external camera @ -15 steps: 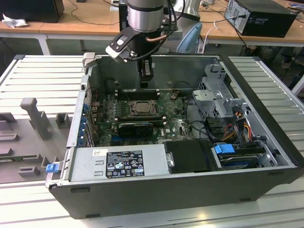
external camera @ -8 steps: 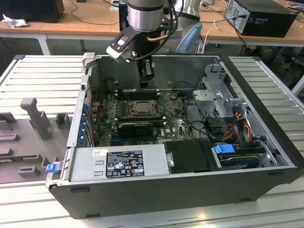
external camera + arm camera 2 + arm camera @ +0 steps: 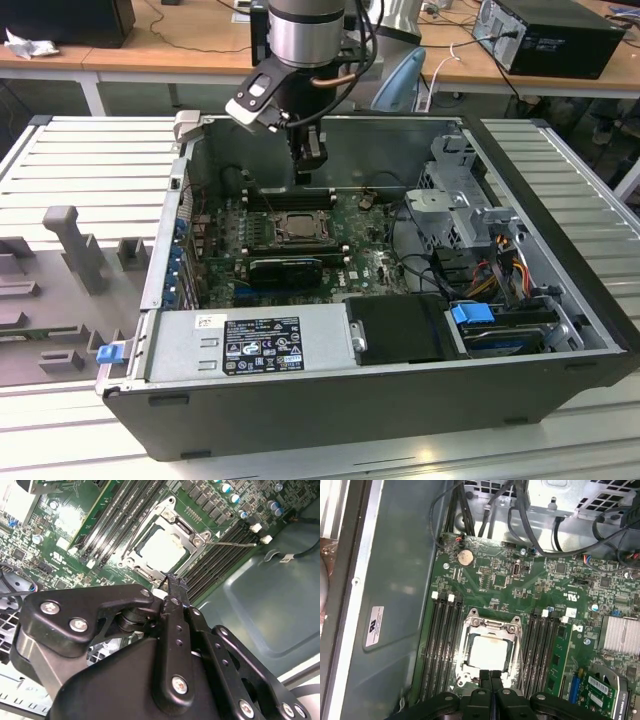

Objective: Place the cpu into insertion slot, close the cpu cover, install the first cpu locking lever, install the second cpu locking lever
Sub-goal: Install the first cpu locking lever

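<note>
On the ribbed worktop lies an open computer case, the cpu seated in its far-side socket, framed by the cpu cover, and the fingers, pressed together and empty just above, could slip and scrape the motherboard.

In the first wrist view the picture's edge is cutting off the black metal gripper, and its fingertips are covering one edge of the thin silvery metal cpu cover. In the second wrist view the gripper's bulky body is hiding much of the green motherboard and one corner of the cover. In the exterior view the upper edge is cropping the grey robot arm, and the cover and the small pale silvery-beige square cpu are showing too small to tell apart
</note>
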Available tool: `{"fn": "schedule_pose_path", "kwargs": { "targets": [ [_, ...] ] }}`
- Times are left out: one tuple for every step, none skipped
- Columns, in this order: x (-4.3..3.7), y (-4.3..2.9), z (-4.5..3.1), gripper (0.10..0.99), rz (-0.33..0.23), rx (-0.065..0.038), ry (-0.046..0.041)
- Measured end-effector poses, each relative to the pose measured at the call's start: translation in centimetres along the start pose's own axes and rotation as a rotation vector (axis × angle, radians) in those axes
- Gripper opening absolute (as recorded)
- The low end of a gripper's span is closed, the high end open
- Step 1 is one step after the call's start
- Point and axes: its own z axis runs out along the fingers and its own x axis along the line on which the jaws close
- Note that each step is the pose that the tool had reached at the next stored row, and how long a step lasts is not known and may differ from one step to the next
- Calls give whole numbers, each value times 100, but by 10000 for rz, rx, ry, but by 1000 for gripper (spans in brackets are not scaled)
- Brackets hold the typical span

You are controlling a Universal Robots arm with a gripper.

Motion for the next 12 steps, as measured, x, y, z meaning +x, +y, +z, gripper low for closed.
{"fn": "schedule_pose_path", "kwargs": {
  "targets": [
    [0,0,0,106,-111,4,3],
    [0,0,0,106,-175,7,5],
    [0,0,0,106,-290,12,9],
    [0,0,0,106,-383,15,12],
    [0,0,0,106,-471,19,14],
    [0,0,0,106,-558,21,17],
    [0,0,0,106,-732,29,22],
    [0,0,0,106,-808,31,25],
    [0,0,0,106,-886,34,27],
    [0,0,0,106,-947,37,29],
    [0,0,0,106,-992,39,30],
    [0,0,0,106,-1072,42,33]
  ]
}}
